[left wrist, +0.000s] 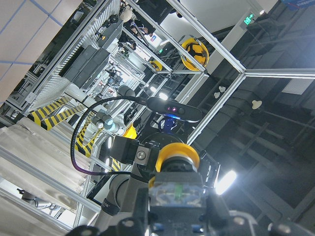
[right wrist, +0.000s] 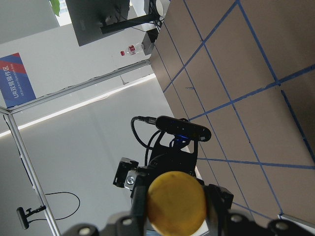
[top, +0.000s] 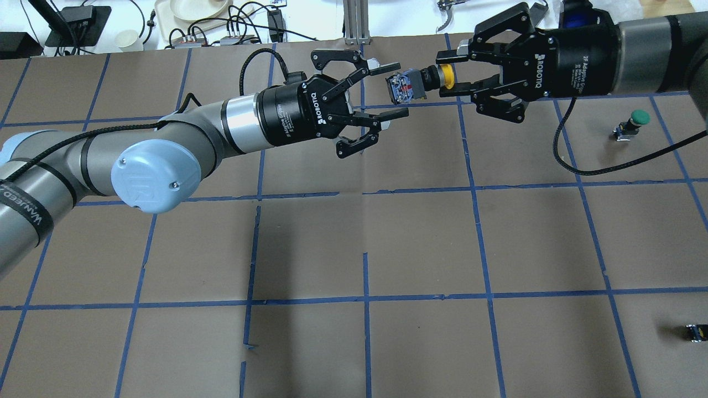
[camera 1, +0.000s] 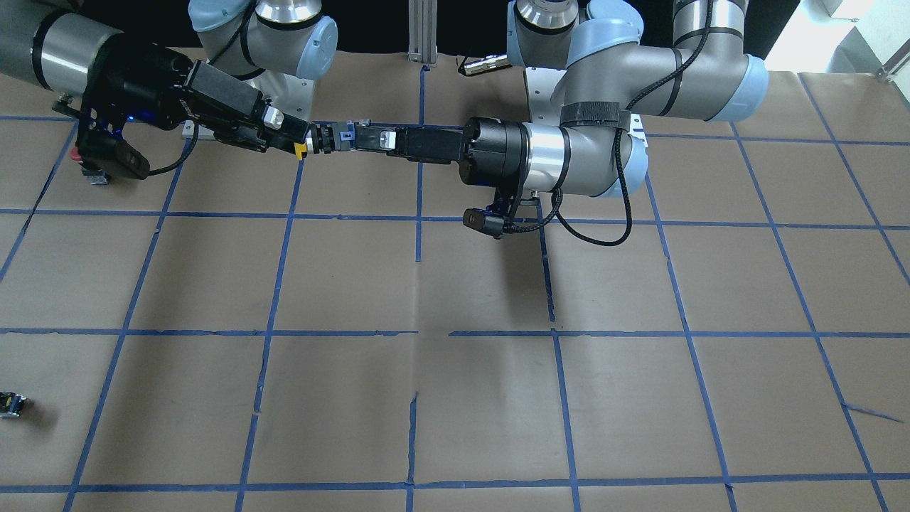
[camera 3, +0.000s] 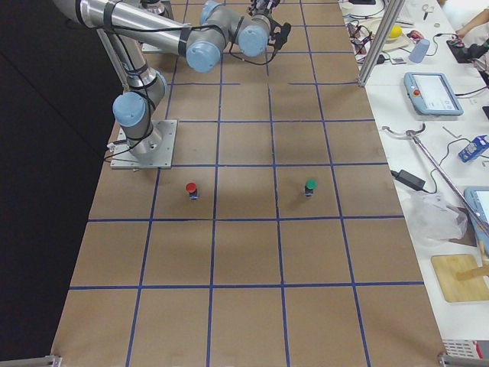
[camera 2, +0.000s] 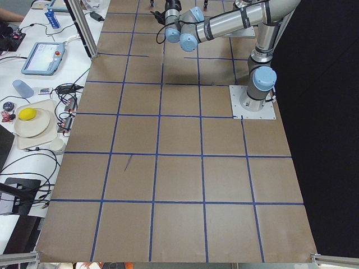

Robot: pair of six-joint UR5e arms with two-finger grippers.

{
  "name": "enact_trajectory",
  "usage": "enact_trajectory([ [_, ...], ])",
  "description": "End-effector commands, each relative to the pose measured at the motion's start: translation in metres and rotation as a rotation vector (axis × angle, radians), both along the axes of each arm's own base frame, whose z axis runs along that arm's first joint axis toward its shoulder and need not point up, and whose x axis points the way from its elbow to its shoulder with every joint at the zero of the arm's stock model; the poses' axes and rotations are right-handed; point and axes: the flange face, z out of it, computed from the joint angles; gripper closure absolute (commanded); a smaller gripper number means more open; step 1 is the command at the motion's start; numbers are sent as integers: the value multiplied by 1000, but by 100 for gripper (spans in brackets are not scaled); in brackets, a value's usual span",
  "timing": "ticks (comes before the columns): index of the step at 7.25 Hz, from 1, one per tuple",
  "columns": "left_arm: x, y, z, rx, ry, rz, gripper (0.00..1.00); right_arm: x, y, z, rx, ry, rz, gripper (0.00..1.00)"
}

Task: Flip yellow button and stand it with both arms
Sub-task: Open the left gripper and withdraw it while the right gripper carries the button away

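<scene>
The yellow button (top: 410, 84) hangs in the air over the table's far side, lying sideways with its yellow cap toward my right gripper. My right gripper (top: 451, 71) is shut on the cap end and holds it. My left gripper (top: 390, 90) is open, its fingertips level with the button's black and grey body end, one on each side. From the front the button (camera 1: 325, 138) sits between the right gripper (camera 1: 302, 139) and the left gripper (camera 1: 359, 136). The left wrist view shows the body's underside (left wrist: 176, 194); the right wrist view shows the cap (right wrist: 177, 204).
A green-capped button (top: 635, 120) stands on the table under my right arm, also seen from the right end (camera 3: 310, 186). A red-capped button (camera 3: 191, 189) stands near the robot's base. Its tiny dark body shows at the near right edge.
</scene>
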Motion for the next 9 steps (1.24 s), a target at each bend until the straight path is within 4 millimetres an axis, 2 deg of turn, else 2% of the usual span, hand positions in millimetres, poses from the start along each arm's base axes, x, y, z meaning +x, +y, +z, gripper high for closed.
enact_trajectory([
  [1, 1, -2, 11, 9, -1, -6, 3, -1, -1, -1, 0, 1, -1, 91],
  [2, 7, 0, 19, -5, -56, -35, 4, -3, -3, -1, 3, 1, -5, 91],
  [3, 24, -5, 17, -33, -238, -102, 5, -10, -5, 4, 6, 15, -17, 91],
  [5, 79, -37, 28, -21, -586, -8, 4, -35, -13, 20, 103, 194, -46, 91],
  [6, 96, -42, 33, -42, -732, 31, 4, -44, -15, 8, 123, 342, -38, 91],
  [8, 123, -66, 52, -117, -1137, 52, 4, -71, -6, -16, 261, 708, -25, 95],
  [9, 136, -69, 60, -201, -1266, -20, 3, -86, -5, -27, 305, 858, -11, 100],
])
